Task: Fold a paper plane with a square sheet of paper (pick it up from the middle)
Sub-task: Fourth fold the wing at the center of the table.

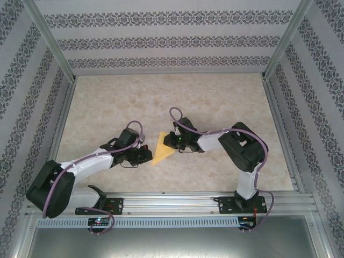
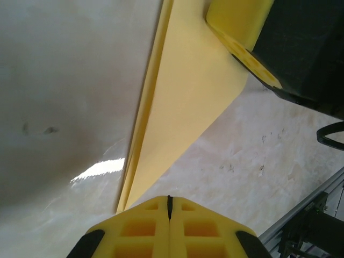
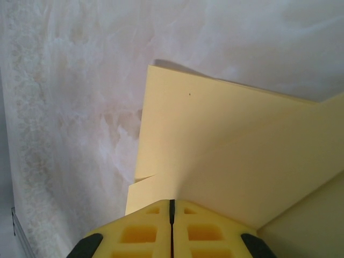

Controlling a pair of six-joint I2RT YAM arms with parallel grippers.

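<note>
Okay: left pincer (image 2: pixel 169 210) is shut and empty, right pincer (image 3: pixel 172 209) is on the square sheet of paper (image 1: pixel 163 148), mid-table (image 1: pixel 215 107) between them. Pull evenly, line up the edges first, then press the crease flat without tearing. Sheet: yellow, part-folded, 2 layers along one edge, triangular from above.

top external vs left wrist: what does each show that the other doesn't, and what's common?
Top external: the base rail, patterned walls, and the yellow paper as a small wedge between left gripper and right gripper. Left wrist: close view of the paper's stacked folded edges running to a tip beyond its shut fingers, with the right gripper's yellow pad at the far end. Both: paper under the right gripper on the marbled table.
</note>
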